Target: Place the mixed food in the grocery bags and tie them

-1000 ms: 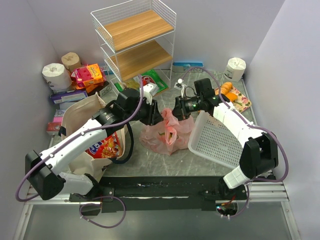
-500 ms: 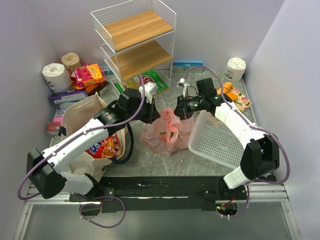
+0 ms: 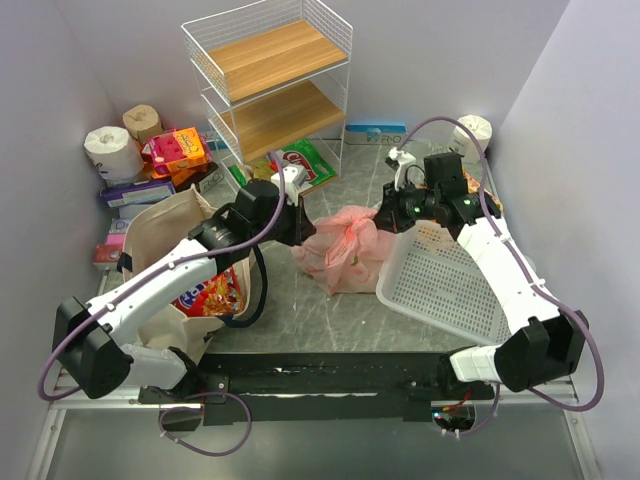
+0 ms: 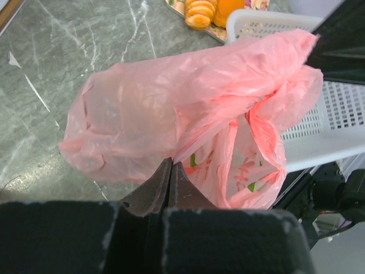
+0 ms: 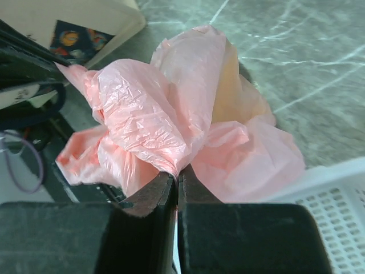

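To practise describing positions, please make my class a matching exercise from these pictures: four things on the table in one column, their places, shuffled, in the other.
Things
1. thin pink plastic bag
2. beige canvas tote
3. white perforated plastic basket
4. white wire rack with wooden shelves

Places
A. at the back, in the middle
B. right side, under the right arm
C. centre, pinched by the left pincer and the right pincer
D. left side, under the left arm

Pairs: 1-C, 2-D, 3-B, 4-A
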You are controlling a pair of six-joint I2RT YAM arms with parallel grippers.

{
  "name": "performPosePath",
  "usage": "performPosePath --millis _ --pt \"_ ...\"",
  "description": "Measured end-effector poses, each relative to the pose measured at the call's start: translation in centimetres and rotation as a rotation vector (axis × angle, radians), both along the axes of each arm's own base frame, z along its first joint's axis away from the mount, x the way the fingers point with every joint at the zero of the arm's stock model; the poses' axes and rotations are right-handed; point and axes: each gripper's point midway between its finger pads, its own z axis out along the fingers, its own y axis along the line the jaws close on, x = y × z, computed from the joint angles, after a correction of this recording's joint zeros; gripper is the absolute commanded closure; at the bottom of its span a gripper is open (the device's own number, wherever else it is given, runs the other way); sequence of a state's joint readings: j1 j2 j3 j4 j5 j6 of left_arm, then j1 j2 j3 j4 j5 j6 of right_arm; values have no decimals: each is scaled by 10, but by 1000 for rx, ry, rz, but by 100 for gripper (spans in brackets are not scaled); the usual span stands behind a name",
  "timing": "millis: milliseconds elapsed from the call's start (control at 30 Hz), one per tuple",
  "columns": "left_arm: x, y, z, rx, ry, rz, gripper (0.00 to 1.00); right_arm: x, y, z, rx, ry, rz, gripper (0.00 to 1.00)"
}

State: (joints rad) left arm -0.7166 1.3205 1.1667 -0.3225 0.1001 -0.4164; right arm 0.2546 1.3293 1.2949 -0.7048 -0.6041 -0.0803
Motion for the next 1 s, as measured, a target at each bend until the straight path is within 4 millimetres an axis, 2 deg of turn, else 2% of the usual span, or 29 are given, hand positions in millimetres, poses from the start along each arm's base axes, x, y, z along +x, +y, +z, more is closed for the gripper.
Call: performPosePath --millis 267,400,667,833,900,1000 --pt "20 14 -3 -34 39 83 99 -1 -10 -3 -43 -33 -36 100" --pt "33 21 -12 -44 74 120 99 1 -15 -14 -65 -17 -67 100" --pt "45 30 -17 -54 94 153 99 9 -31 -18 -79 -11 -136 100" --pt "73 102 -47 100 116 392 99 21 -94 -25 -212 -9 -357 100" --pt "73 112 -54 129 124 418 99 21 -102 -26 -239 -16 -379 100" --pt "66 106 -59 139 129 360 84 19 -101 -22 -243 -37 -365 100"
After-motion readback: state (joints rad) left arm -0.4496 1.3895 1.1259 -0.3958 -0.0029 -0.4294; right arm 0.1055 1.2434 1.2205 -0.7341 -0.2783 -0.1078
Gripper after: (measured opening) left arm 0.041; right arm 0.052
